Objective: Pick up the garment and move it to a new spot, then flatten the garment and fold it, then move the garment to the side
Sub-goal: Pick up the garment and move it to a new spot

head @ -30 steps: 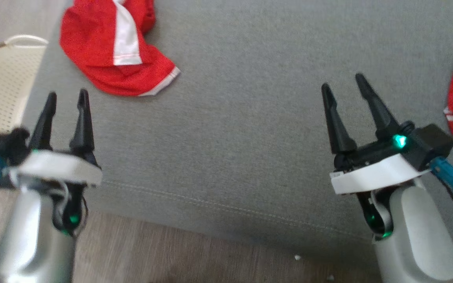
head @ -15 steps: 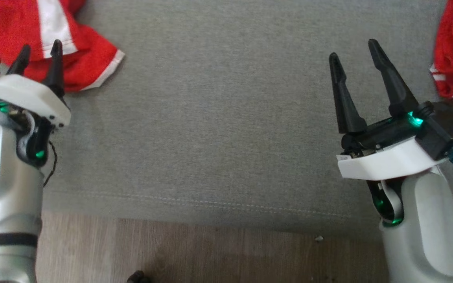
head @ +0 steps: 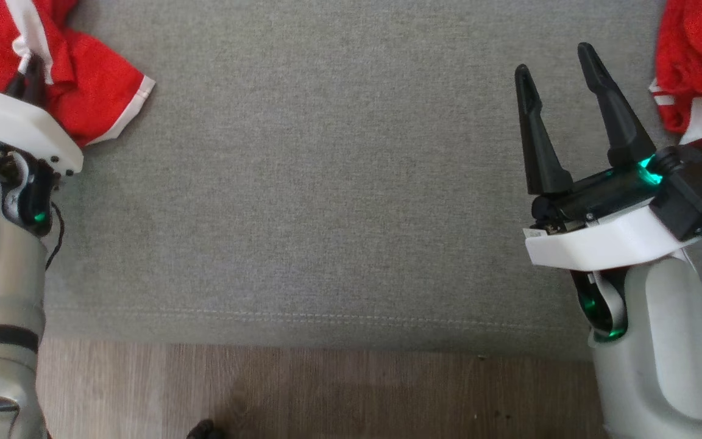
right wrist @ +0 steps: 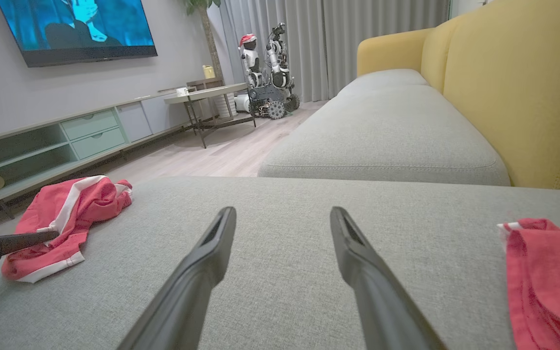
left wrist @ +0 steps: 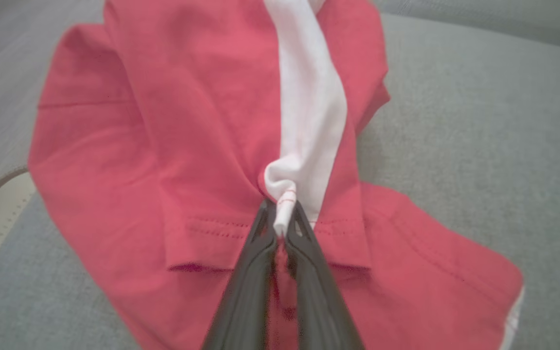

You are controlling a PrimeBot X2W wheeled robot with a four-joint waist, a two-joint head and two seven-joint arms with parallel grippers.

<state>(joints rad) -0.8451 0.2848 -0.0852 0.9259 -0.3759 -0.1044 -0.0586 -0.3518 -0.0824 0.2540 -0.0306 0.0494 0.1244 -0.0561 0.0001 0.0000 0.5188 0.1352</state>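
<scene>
left tool [left wrist: 282, 221]: pinched shut on garment [left wrist: 163, 146], at hem of white stripe [left wrist: 309, 107]
garment: crumpled, far left of cushion [head: 326, 183], lying ahead of left tool
right tool [head: 553, 59]: wide, empty, well apart from garment
nearer arm: left
next (judged): carry rightward, to mid-cushion

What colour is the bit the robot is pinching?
White: a stripe on the red garment. Best in the left wrist view.
</scene>
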